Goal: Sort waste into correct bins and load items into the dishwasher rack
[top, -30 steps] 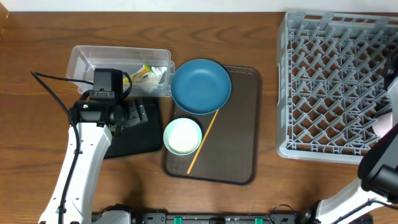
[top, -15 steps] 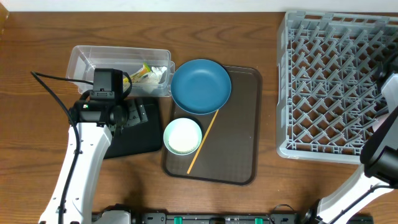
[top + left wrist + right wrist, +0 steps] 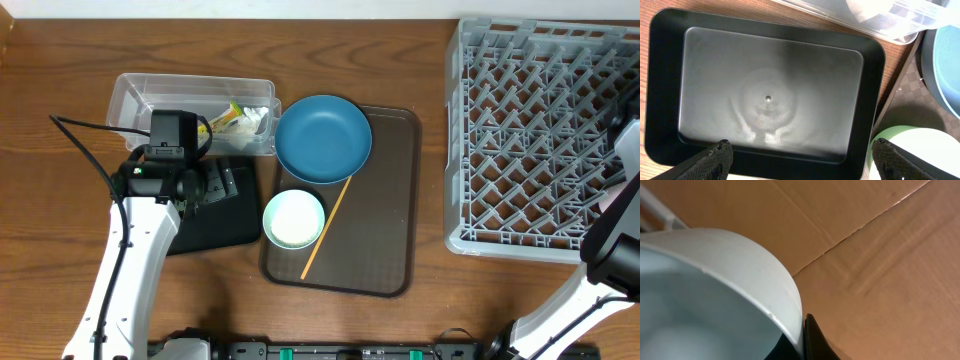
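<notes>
Overhead view of a wooden table (image 3: 60, 60). At far right, a large grey dishwasher rack (image 3: 545, 140), with nothing loaded in the part shown. At centre, a brown tray (image 3: 385, 200), with a dark blue plate (image 3: 323, 138) overlapping its top-left corner, a pale mint bowl (image 3: 294, 218) at its left edge, and a thin wooden stick (image 3: 325, 230) lying slantwise just beside the bowl. At left, a clear tub (image 3: 150, 100) holding an orange and yellow-green wrapper (image 3: 232, 118) and something white. Just below it, a black bin (image 3: 770, 100), bare inside.

Over the black bin's near rim, left fingers (image 3: 715, 160) spread wide, gripping nothing. At the rack's right side, right fingers (image 3: 812, 342) pressed together on the rim of a pale round vessel (image 3: 725, 275). Bowl or cup, cannot tell. Mostly brown cardboard (image 3: 880, 255) behind it in the wrist view, just a bit of the rack in sight at top left there.

Likely trouble from here:
- Thin pinch on one edge only, so could swing, slip loose and drop onto the pegs.
- Could land flat rather than on edge between pegs if let go too high or off-line.
- On the left, could knock the mint bowl or the tub wall when reaching for the plate, given the crowding.
- Flat, thin stick hard to pinch; could skid across the tray.
</notes>
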{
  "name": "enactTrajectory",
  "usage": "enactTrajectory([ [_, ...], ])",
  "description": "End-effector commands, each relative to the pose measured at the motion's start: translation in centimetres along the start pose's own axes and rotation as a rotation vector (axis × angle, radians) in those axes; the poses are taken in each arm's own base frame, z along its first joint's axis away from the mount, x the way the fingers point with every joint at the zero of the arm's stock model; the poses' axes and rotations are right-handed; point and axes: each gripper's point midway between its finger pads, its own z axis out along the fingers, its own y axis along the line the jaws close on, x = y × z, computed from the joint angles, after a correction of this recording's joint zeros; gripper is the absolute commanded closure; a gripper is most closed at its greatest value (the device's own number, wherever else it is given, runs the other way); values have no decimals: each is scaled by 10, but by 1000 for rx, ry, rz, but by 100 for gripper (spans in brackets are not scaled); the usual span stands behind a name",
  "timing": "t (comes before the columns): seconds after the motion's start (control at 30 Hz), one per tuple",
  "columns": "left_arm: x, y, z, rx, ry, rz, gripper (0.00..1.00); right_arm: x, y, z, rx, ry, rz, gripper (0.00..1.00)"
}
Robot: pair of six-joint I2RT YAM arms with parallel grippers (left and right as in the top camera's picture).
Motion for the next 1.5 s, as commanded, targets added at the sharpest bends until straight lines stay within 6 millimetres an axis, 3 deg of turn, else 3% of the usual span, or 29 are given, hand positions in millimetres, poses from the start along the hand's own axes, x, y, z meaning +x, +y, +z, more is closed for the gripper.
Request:
enactTrajectory([
  [0.0,-2,3,-4,-9,-16,-3,8,6,8,6,-7,16,-14,99],
  [0.07,-2,3,-4,-9,-17,-3,8,10,12,5,-15,28,-16,95],
  [0.4,-2,3,-4,-9,-17,-3,8,5,32,-21,-62,10,-26,49],
  [0.73,-2,3,-4,-9,-16,-3,8,-26,30,-63,-183,-60,-21,37],
  [0.87,-2,3,-4,-9,-17,-3,8,-42,26,-87,-349,-91,28,31],
  [0.97,-2,3,-4,-9,-16,-3,8,-49,35,-118,-568,-111,33,27],
  [1.07,-2,3,-4,-9,-17,-3,8,-50,53,-165,-858,-130,7,35],
  [1.13,-2,3,-4,-9,-16,-3,8,-42,64,-207,-1084,-110,-7,44],
  [1.17,-2,3,-4,-9,-16,-3,8,-38,67,-219,-1139,-89,-6,54],
  [1.33,-2,3,-4,-9,-17,-3,8,12,84,-273,-1353,181,-5,93],
  [1.37,-2,3,-4,-9,-16,-3,8,22,87,-284,-1388,222,-30,98],
  [1.47,-2,3,-4,-9,-16,-3,8,52,91,-310,-1440,322,-125,99],
])
